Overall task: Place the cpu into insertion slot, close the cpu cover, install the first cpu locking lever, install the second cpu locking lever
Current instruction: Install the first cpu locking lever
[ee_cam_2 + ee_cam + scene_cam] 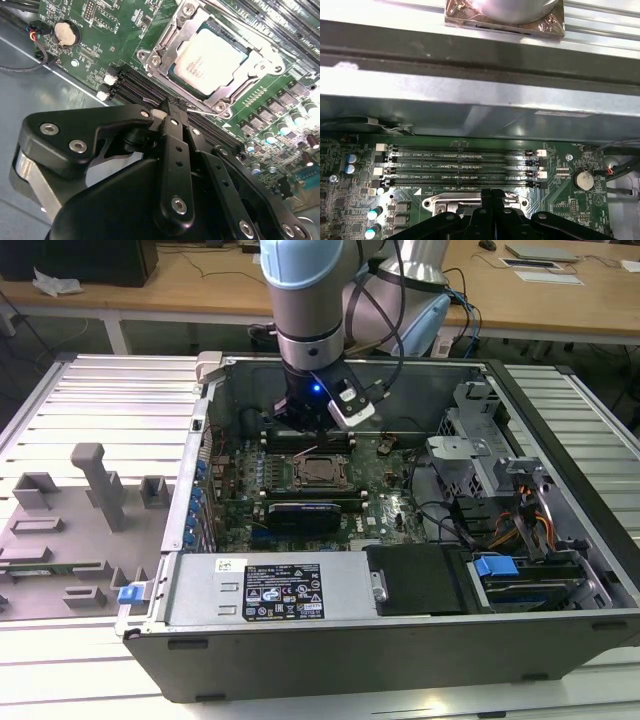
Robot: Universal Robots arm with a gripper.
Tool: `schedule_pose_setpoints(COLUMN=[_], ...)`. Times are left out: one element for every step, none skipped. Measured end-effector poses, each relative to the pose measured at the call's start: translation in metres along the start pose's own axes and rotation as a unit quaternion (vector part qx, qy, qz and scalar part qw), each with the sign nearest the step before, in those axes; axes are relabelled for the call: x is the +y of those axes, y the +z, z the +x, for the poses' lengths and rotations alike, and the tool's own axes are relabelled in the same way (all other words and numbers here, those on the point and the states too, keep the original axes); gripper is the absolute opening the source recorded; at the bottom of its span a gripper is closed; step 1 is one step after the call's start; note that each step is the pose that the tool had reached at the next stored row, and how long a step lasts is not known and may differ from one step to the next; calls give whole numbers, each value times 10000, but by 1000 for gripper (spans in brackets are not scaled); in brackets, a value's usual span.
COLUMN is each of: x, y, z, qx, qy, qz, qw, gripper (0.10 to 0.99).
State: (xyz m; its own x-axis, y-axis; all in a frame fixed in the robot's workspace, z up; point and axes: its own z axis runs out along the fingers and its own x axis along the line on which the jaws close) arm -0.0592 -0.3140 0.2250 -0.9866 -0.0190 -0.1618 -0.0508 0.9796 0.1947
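— Ribbed metal desk (pixel 90 400) with an opened computer case (pixel 400 650) lying on it, and wooden desks (pixel 200 290) along the back. How far along is the job?

— Well along, by the look of it. In the second wrist view the cpu (pixel 210 57) lies flat in the insertion slot (pixel 242 46). Its dull silver top shows through the window of the cpu cover (pixel 167 42), and that frame lies down over the chip, not tipped up.

— So seating the chip and closing the cover look done?

— They do. The levers are the doubtful part. A thin lever rod (pixel 202 111) stands raised from the socket's corner on the side nearest the gripper (pixel 167 106). It is not hooked under its catch, and the other lever's state cannot be told.

— And the gripper itself?

— Its fingers are pressed together with nothing visibly between them. The tips sit right at that rod, in the strip between the socket and the memory slots (pixel 460 162).

— Touching it?

— It could be pressing on the rod or sitting just above it. The pictures do not settle that. At least one lever step looks unfinished.
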Motion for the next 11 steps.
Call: schedule_pose_setpoints(x=[10, 20, 31, 40, 52, 61, 64, 65, 64, 62, 60], y=[6, 12, 18, 23, 31, 36, 40, 46, 59, 71, 80], z=[-4, -10, -16, -21, -27, -30, -31, -32, -30, -28, -27], qx=[1, 0, 1, 1, 0, -1, -5, -16, -42, -63, -75], qy=[0, -1, -2, -2, 1, 11, 29, 81, 216, 322, 383], qz=[3, 8, 13, 18, 26, 32, 37, 47, 70, 87, 98], qw=[10000, 10000, 10000, 10000, 10000, 10000, 10000, 10000, 9997, 9994, 9992], gripper=[106, 106, 106, 106, 106, 106, 106, 106, 106, 106, 106])
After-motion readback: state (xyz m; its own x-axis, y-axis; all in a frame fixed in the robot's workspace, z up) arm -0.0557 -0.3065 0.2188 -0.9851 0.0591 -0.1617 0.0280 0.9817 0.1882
